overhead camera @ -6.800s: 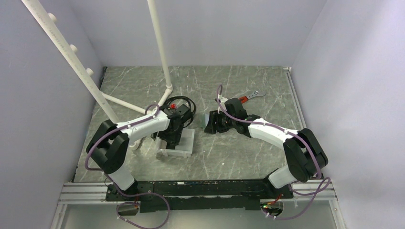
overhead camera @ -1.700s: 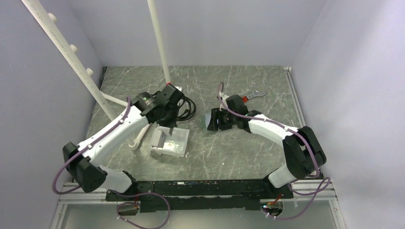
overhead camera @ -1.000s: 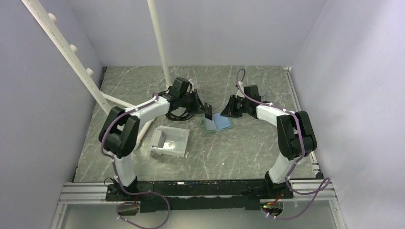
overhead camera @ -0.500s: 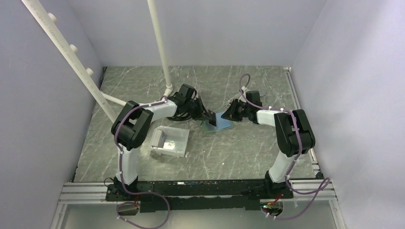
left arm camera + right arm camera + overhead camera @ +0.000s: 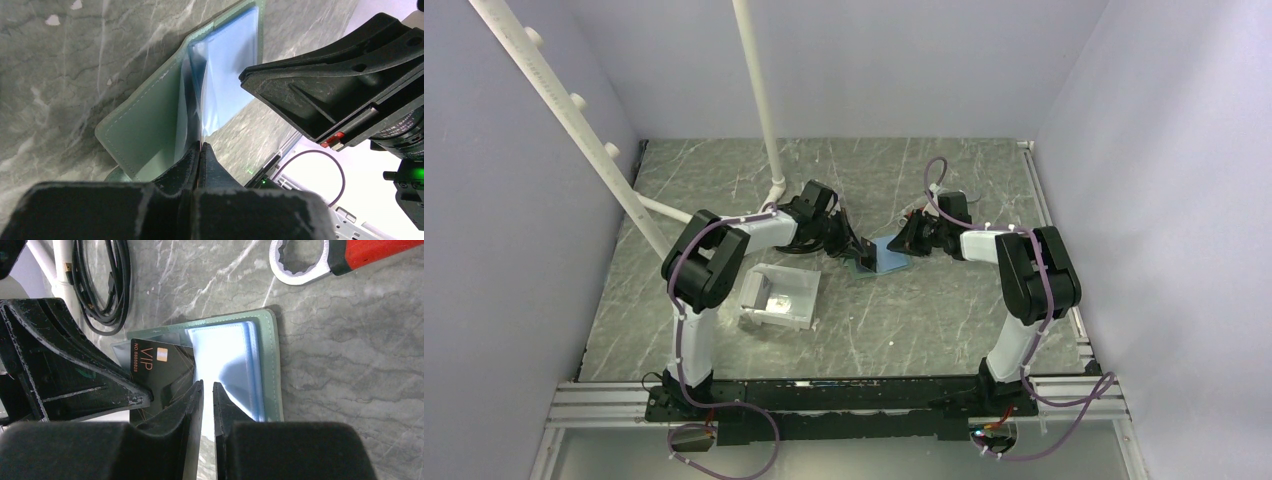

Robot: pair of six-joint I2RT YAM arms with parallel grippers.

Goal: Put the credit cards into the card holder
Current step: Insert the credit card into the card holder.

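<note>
The card holder [image 5: 270, 371] is being kept open and flat on the worktop [image 5: 350, 365] at mid-table, between the two arms, green cover down and pale-blue pockets facing up. A dark VIP card [image 5: 160, 365] is being held by the left tool [image 5: 200, 150], whose fingers are being pressed together on the card's near edge. The card's far edge is being laid over the holder's left half, against the pockets. The holder's right half is being hovered over by the right tool [image 5: 207, 387], with only a thin slit left between its fingers. A red-handled wrench [image 5: 320, 257] is being left on the worktop just beyond the holder, and a black cable [image 5: 107, 290] behind the left tool. A white tray [image 5: 784, 298] is being left nearer the bases, on the left.
</note>
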